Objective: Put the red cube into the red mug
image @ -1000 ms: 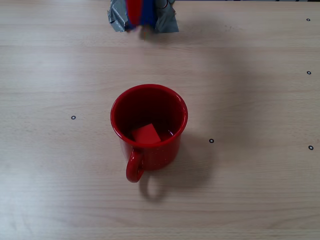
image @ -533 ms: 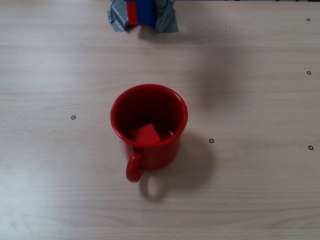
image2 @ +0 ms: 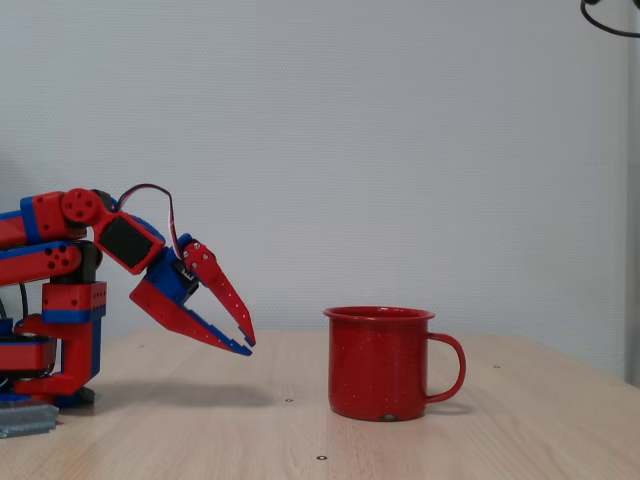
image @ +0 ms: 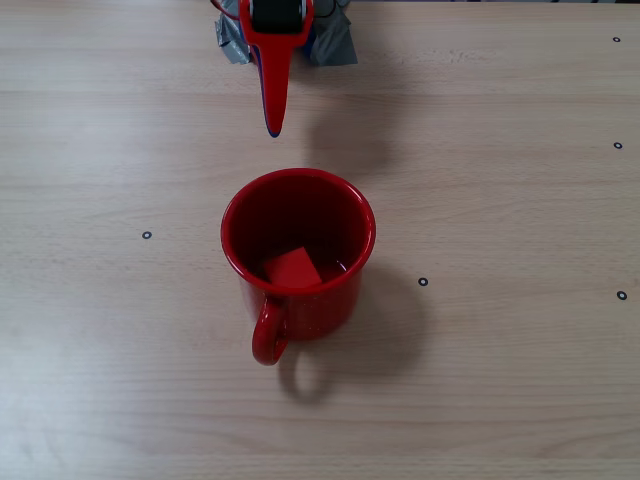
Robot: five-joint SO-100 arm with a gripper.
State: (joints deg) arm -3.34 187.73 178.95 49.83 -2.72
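The red mug (image: 300, 310) stands upright at the middle of the wooden table, handle toward the bottom of this fixed view. The red cube (image: 292, 268) lies tilted on the mug's floor, near the handle side. My gripper (image: 272, 130) points at the mug from the top edge, its tip a short way short of the rim. In the side-on fixed view the gripper (image2: 247, 346) hangs left of the mug (image2: 378, 365), above the tabletop, tips together and holding nothing. The mug's wall hides the cube there.
Grey tape (image: 335, 45) holds the arm's base at the table's top edge. The red-and-blue arm base (image2: 60, 330) stands at the far left. Small black ring marks (image: 422, 282) dot the tabletop.
The gripper has swung down into the overhead view and now reaches toward the mug; before, only the arm near its base showed. Mug and cube have not moved.
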